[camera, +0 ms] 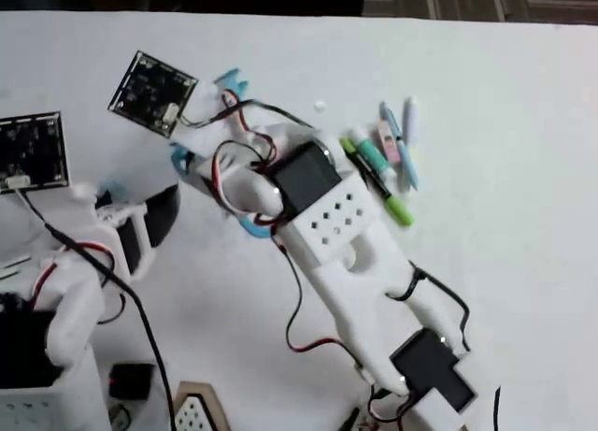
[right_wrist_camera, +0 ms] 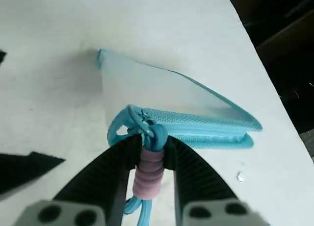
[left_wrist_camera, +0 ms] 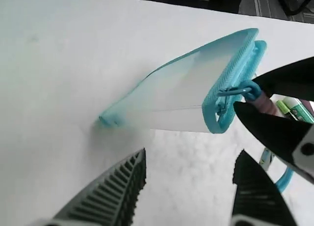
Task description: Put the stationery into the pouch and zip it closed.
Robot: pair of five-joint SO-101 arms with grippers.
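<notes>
A soft, light teal pouch (right_wrist_camera: 162,96) sits on the white table (camera: 523,263), the right gripper (right_wrist_camera: 149,155) pinched onto its beaded zipper pull (right_wrist_camera: 148,179), probably the surest handhold, while the left gripper (left_wrist_camera: 191,160) hangs open nearby and the stationery (camera: 383,155) lies apart.

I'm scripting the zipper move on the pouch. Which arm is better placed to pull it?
Right. The right gripper has its fingers shut on the pink bead of the zipper pull at one end of the pouch. The left gripper hangs open short of the pouch, holding nothing.
</notes>
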